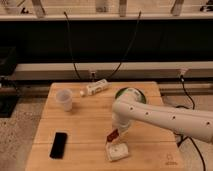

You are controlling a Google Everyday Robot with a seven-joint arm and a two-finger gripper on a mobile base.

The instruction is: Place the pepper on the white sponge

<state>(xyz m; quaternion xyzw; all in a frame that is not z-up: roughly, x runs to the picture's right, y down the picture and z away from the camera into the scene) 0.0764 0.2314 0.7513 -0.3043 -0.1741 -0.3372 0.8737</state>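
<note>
The pepper (pixel 112 136) is a small dark red piece held at the tip of my gripper (pixel 116 133). The gripper is shut on it and holds it just above the far left edge of the white sponge (pixel 117 152). The sponge lies flat near the front edge of the wooden table (pixel 85 125). My white arm (pixel 160 117) reaches in from the right and bends down to the gripper.
A translucent cup (pixel 64 99) stands at the back left. A white bottle (pixel 95 88) lies on its side at the back. A green bowl (pixel 131 94) sits behind the arm. A black phone-like rectangle (pixel 59 145) lies at the front left.
</note>
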